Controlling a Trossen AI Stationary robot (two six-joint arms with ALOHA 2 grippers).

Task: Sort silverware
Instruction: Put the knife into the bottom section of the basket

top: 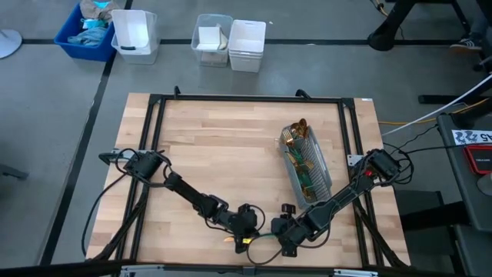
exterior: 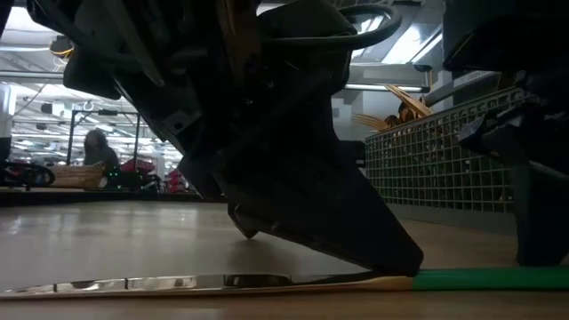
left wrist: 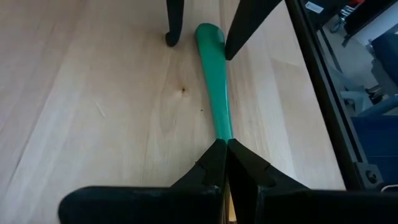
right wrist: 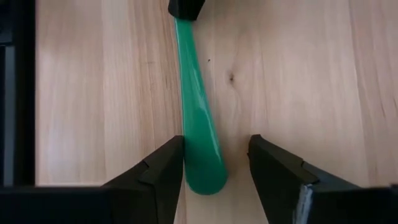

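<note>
I've got one piece of silverware (left wrist: 214,87) lying flat on the table (top: 223,138) at the near edge, between my two arms. My left gripper (left wrist: 224,163) is pinched shut on its green handle where it meets the gold head. My right gripper (right wrist: 216,163) sits at the handle's far end, fingers (right wrist: 163,171) spread wide on either side, not closed on it yet. The rest of the pieces are lying jumbled in the mesh caddy (top: 307,165) on the right. By my read, sorting has barely begun: nothing is laid out in groups, and almost everything is left to do.
</note>
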